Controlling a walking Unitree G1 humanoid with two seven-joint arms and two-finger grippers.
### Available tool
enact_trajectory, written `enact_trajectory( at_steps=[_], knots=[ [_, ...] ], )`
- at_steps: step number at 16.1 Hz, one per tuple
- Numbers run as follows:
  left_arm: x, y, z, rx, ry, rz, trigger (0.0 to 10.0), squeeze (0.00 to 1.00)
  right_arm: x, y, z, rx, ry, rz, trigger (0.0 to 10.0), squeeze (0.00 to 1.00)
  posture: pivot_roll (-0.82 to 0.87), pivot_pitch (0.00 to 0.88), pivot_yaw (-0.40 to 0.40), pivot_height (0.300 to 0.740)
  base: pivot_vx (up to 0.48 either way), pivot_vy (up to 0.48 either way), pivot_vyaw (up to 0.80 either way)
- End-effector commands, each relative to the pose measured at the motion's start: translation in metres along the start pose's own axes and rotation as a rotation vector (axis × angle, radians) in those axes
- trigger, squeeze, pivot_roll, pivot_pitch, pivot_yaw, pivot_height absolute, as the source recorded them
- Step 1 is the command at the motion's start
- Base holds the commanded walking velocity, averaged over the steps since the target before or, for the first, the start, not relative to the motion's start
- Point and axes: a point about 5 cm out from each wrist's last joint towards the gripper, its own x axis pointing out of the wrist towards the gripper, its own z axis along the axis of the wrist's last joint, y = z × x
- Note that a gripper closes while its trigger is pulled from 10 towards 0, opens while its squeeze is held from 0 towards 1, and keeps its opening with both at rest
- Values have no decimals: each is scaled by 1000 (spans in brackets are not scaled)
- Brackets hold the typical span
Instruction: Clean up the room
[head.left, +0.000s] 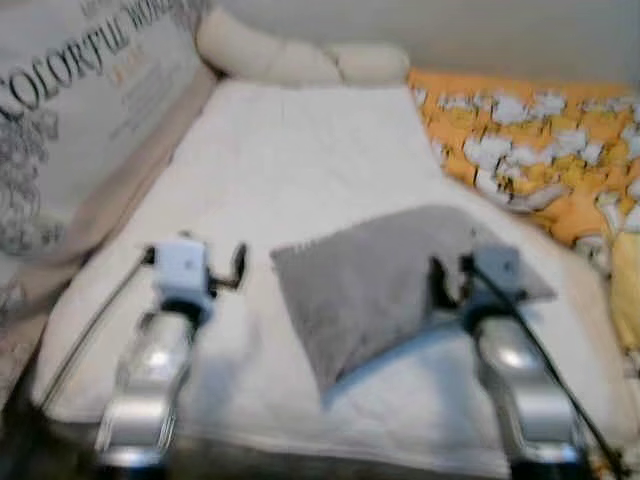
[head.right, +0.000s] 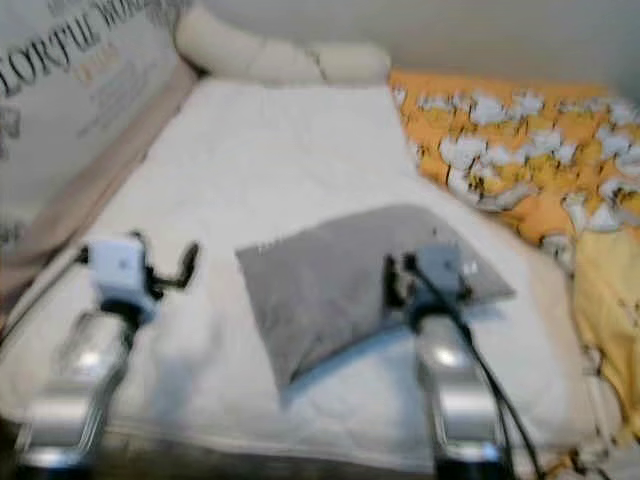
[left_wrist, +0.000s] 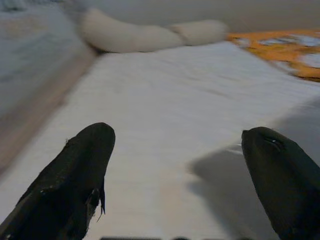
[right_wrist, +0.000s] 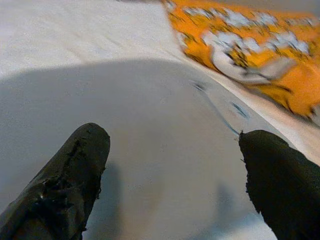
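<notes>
1. Grey pillow (head.left: 385, 280) lies askew mid-bed (head.left: 300, 160), away from the head-end cream bolster (head.left: 300, 55); likely the tidy target.
2. Right gripper (right_wrist: 175, 170) hovers over its near edge, fingers spread wide, holding nothing.
3. Left gripper (left_wrist: 180, 175) over bare sheet beside it, fingers wide apart, empty; probably staged for a two-handed lift.

Both eye views were soft with blur, so the lettering on the printed cushion (head.left: 70, 110) could be read only in part — its left side ran off the frame. The right gripper (head.left: 452, 278) covered part of the grey pillow (head.left: 370, 285). The orange patterned blanket (head.left: 540, 150) was cut by the right edge — its white motifs were too blurred to identify.
</notes>
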Motion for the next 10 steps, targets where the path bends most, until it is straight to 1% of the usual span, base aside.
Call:
enact_trajectory(
  at_steps=[1,3,4,5,6,7,8,9,10],
  knots=[
    [-1,1,2,-11,1,-18,10000,0,0,1,3,2,-11,-2,10000,1000,-18,0,-11,740,0,0,0],
    [-2,-6,-1,-43,46,-77,10000,0,2,-5,2,-5,1,-38,10000,1000,-17,0,-11,740,0,0,0],
    [-1,-6,-1,-22,44,-75,10000,0,3,-8,1,-1,14,-59,10000,1000,-17,0,-11,740,0,0,0],
    [2,-4,0,44,31,-50,10000,0,5,-13,-1,20,35,-86,10000,1000,-17,0,-11,740,0,0,0],
    [4,-3,1,81,25,-38,10000,0,6,-14,-3,37,48,-94,10000,1000,-17,0,-11,740,0,0,0],
    [6,-5,-1,121,43,-117,10000,0,9,-20,-17,121,164,-120,10000,1000,-10,0,-11,740,0,0,0],
    [6,-5,-1,121,43,-117,10000,0,9,-20,-17,121,164,-120,10000,1000,-10,0,-11,740,0,0,0],
    [6,-8,-2,168,53,-186,10000,0,9,-22,-28,166,244,-123,10000,1000,-6,0,-11,740,0,0,0],
    [4,-8,-3,187,60,-221,10000,0,8,-22,-33,230,279,-116,10000,1000,-4,0,-11,740,0,0,0]
  ],
)
